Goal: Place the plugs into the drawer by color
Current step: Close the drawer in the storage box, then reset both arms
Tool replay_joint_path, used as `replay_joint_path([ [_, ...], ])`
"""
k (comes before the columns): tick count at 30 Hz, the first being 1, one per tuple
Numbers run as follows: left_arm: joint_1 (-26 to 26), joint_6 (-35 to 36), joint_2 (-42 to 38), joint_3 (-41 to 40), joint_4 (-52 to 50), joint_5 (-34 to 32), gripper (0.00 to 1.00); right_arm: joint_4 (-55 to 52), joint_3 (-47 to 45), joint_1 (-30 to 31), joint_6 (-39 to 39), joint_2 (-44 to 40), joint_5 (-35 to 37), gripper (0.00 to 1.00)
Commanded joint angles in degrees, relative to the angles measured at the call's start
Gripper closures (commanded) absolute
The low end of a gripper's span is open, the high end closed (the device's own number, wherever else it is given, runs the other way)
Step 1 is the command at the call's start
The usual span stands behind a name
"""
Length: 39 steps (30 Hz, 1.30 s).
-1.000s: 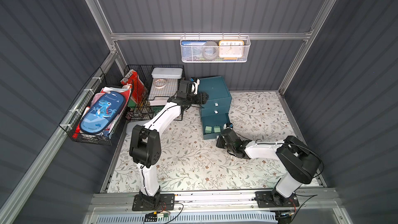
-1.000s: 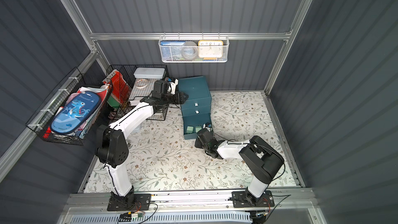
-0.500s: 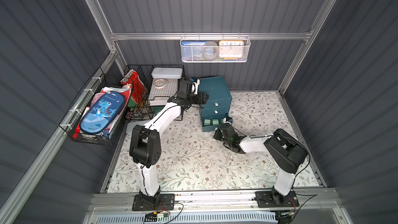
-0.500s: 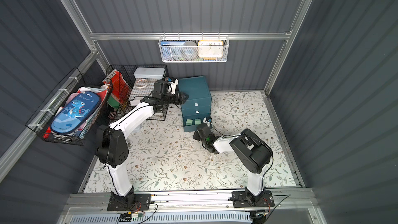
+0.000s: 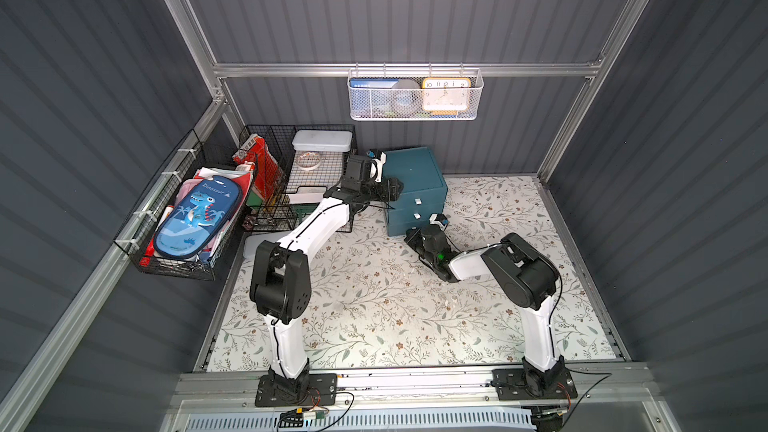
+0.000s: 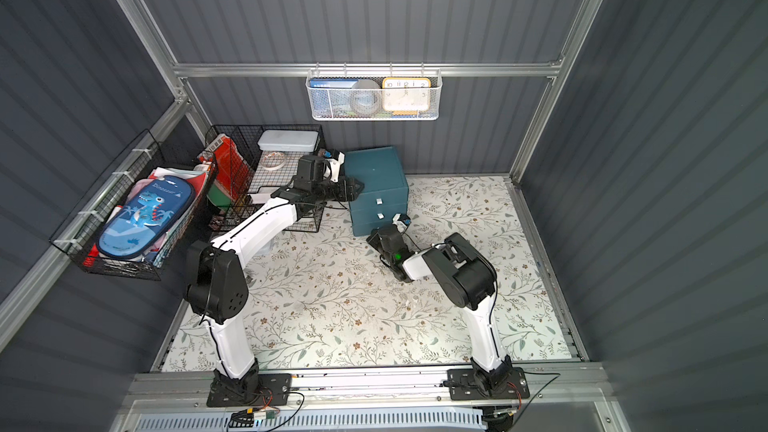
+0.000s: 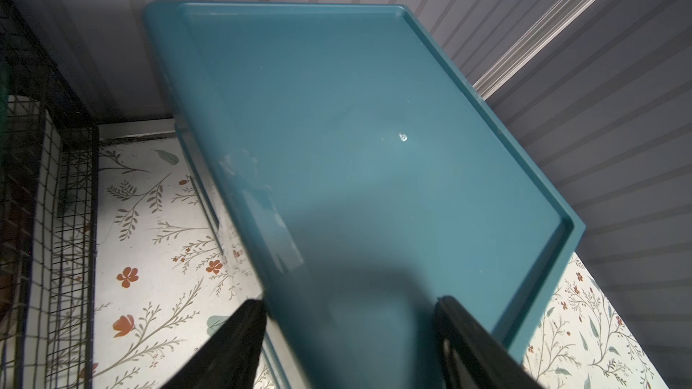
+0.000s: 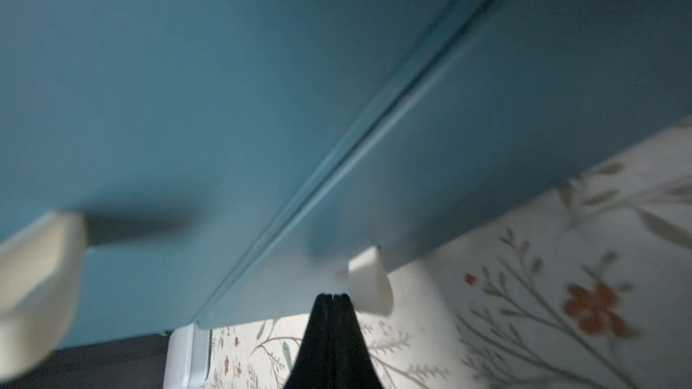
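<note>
R gripper fingers together, tip at bottom drawer front, just beside its white tab. Drawer lies straight ahead of tip, slide axis well across line of forearm; R arm nearer. L gripper jaws apart astride cabinet top corner, centre of top view; pressing or not, can't tell. Plugs: none in view, prob inside. Vs 1 s ago: drawer stood out, green plugs showing; now flush.

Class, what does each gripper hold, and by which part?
Right gripper: shut on nothing, tips at the bottom drawer front. Left gripper: jaws apart astride the cabinet top corner; whether it grips cannot be told.
</note>
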Motion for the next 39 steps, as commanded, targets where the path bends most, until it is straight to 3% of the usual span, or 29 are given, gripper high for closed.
replay_joint_path([
  [1,-1.1,1.1,2.8,-3.3,-9.1,-1.1,0.25,3.7,1.3,-0.4,4.7,2.2,-2.1,1.0],
  [8,-1.4,1.2,1.2,-3.4,-8.8,-1.8,0.25,4.1,-0.7,-0.2,2.4,-0.6,-6.6,0.96],
  [11,-1.6,1.2,-4.9,-5.8,-4.7,-4.7,0.23,2.9,-7.9,0.7,-1.4,-9.3,-7.9,0.91],
  [14,-1.8,2.3,-11.7,-7.5,-1.1,-7.4,0.18,-6.5,-13.6,1.2,-9.2,-21.2,-7.8,0.81],
  [15,-1.8,2.5,-14.5,-8.5,0.8,-8.3,0.15,-12.3,-15.0,1.2,-12.7,-25.8,-6.3,0.77],
  [17,-1.8,3.1,-20.0,-12.2,5.5,-9.9,0.01,-21.2,-17.2,1.1,-19.7,-34.2,-0.7,0.66],
  [19,-1.8,4.7,-26.7,-21.0,13.6,-12.8,0.01,-24.8,-19.9,0.8,-31.8,-41.7,6.0,0.53],
  [20,-1.9,5.1,-29.6,-24.9,17.5,-14.5,0.01,-25.1,-21.2,0.5,-37.4,-44.3,8.5,0.41],
  [21,-1.9,4.1,-32.8,-28.9,17.6,-14.8,0.01,-24.3,-23.2,0.4,-43.5,-47.1,12.8,0.2],
  [23,-1.8,2.3,-37.6,-36.9,22.5,-24.3,0.01,-17.4,-27.4,-1.8,-52.3,-49.4,24.7,0.03],
  [25,-1.8,5.3,-40.7,-45.3,28.6,-37.2,0.01,-8.6,-31.9,-7.5,-61.7,-50.7,27.0,0.01],
  [27,-1.1,11.4,-41.1,-52.2,35.3,-43.1,0.01,-8.4,-34.0,-12.1,-66.6,-52.7,27.1,0.01],
  [30,1.2,22.2,-38.1,-62.3,47.5,-39.0,0.01,-14.4,-34.7,-19.0,-64.1,-53.4,24.5,0.01],
  [33,4.5,23.5,-29.5,-67.9,59.8,-34.2,0.01,4.3,-40.8,-21.9,-66.7,-43.8,26.0,0.01],
  [34,5.9,27.2,-26.0,-68.8,65.3,-33.3,0.01,13.4,-42.1,-22.2,-68.5,-39.8,26.5,0.01],
  [36,7.0,28.1,-23.6,-67.6,69.2,-28.2,0.02,24.3,-44.1,-23.3,-67.0,-33.2,27.1,0.01],
  [38,9.6,26.1,-21.7,-70.0,80.2,-26.3,0.01,30.1,-46.6,-27.4,-64.6,-31.1,18.7,0.01],
  [39,11.9,23.8,-20.5,-70.4,83.2,-24.4,0.01,25.8,-46.9,-29.4,-62.3,-32.6,15.2,0.01],
])
